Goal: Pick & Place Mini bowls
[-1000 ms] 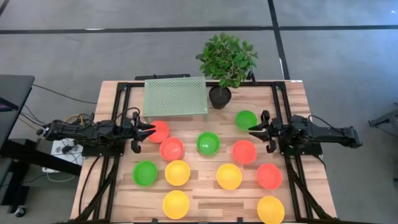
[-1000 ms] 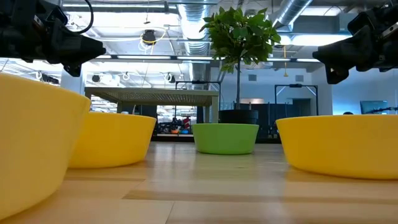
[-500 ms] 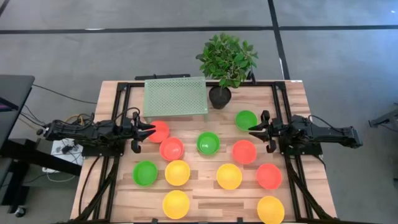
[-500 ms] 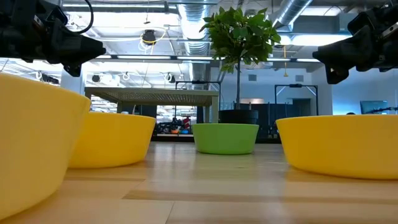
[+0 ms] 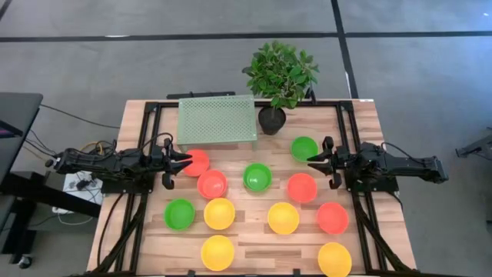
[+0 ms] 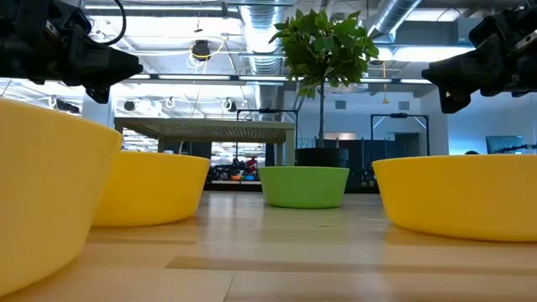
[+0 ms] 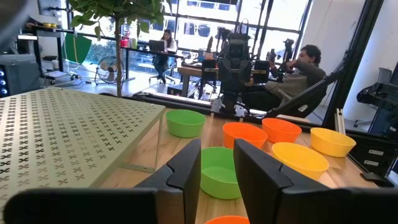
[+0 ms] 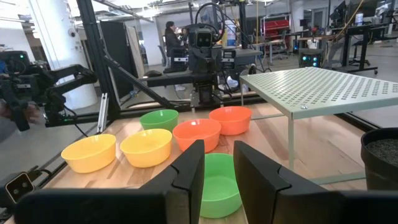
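Several mini bowls sit upright on their bases on the wooden table: red ones (image 5: 212,184) (image 5: 302,188) (image 5: 332,218), green ones (image 5: 257,177) (image 5: 304,148) (image 5: 179,214) and yellow ones (image 5: 219,213) (image 5: 283,218) (image 5: 217,252). My left gripper (image 5: 188,160) is open and hovers above the table at the far-left red bowl (image 5: 198,162), touching nothing. My right gripper (image 5: 310,161) is open and hovers just nearer than the far-right green bowl. In the low view both grippers, left (image 6: 134,63) and right (image 6: 426,74), stand well above the bowls. The left wrist view looks past the left gripper (image 7: 217,155) at a green bowl (image 7: 219,172).
A pale green perforated rack (image 5: 217,119) stands on thin legs at the table's far side. Beside it is a potted plant (image 5: 278,73) in a black pot (image 5: 271,120). Black frame rails (image 5: 146,131) run along the table's edges. People (image 7: 306,59) sit in the room beyond.
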Robot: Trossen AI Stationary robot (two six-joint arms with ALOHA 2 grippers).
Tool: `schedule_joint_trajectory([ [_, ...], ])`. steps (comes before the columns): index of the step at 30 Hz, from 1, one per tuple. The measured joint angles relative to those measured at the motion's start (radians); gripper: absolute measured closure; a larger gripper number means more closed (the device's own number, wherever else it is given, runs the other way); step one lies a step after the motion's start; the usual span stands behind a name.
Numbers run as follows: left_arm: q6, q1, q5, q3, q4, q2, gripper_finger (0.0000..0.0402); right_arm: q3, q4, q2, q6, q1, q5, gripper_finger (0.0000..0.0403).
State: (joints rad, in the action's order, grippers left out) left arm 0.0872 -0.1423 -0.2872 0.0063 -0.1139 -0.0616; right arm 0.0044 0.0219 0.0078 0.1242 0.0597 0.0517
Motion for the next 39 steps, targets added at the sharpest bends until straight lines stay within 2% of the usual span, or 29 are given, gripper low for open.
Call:
schedule_joint_trajectory([
  [6, 0.002, 0.000, 0.000, 0.000, -0.035, 0.000, 0.0305, 0.000, 0.000, 0.000, 0.000, 0.000, 0.000, 0.0321],
  [13, 0.056, 0.000, 0.000, 0.000, -0.122, 0.000, 0.0305, 0.000, 0.000, 0.000, 0.000, 0.000, 0.000, 0.0321],
  [19, 0.110, 0.000, 0.008, 0.000, -0.134, 0.000, 0.0305, 0.000, 0.000, 0.000, 0.000, 0.000, 0.000, 0.0321],
  [23, 0.121, 0.000, 0.069, 0.008, -0.142, 0.000, 0.0305, 0.000, 0.000, 0.000, 0.000, 0.000, 0.000, 0.0321],
  [26, 0.121, 0.000, 0.109, 0.067, -0.146, -0.023, 0.0305, 0.000, 0.000, 0.000, 0.000, 0.000, 0.000, 0.0321],
  [31, 0.107, 0.000, 0.178, 0.237, -0.024, -0.181, 0.0305, 0.000, 0.020, 0.000, 0.000, 0.000, 0.000, 0.0321],
  [39, 0.044, 0.000, 0.181, 0.601, 0.253, -0.629, 0.0305, 0.000, 0.023, 0.000, -0.001, 0.002, 0.000, 0.0321],
])
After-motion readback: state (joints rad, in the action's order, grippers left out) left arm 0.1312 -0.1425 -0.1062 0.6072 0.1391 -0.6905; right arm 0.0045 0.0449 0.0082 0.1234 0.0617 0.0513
